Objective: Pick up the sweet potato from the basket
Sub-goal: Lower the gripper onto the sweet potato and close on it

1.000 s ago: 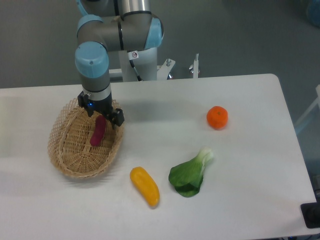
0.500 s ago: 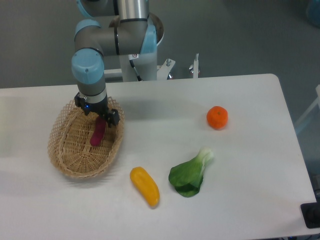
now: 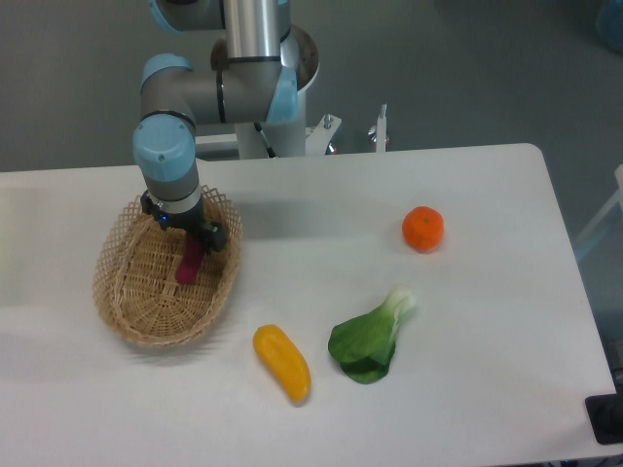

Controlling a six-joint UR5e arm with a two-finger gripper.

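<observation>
The magenta sweet potato (image 3: 189, 264) lies inside the tan wicker basket (image 3: 146, 309) at the left of the white table, its upper end under the gripper. My gripper (image 3: 192, 234) hangs straight down over the basket's far right part, its black fingers at the sweet potato's top end. The arm's wrist hides the fingertips, so the jaws' spacing and any contact with the sweet potato do not show.
A fat yellow-orange vegetable (image 3: 282, 363) lies just right of the basket near the front. A green bok choy (image 3: 370, 338) sits at the table's middle front, and an orange (image 3: 423, 228) rests farther right. The arm's base stands behind the table.
The gripper has shifted slightly left and lower into the basket, covering more of the sweet potato's upper end. The sweet potato has stayed where it lay.
</observation>
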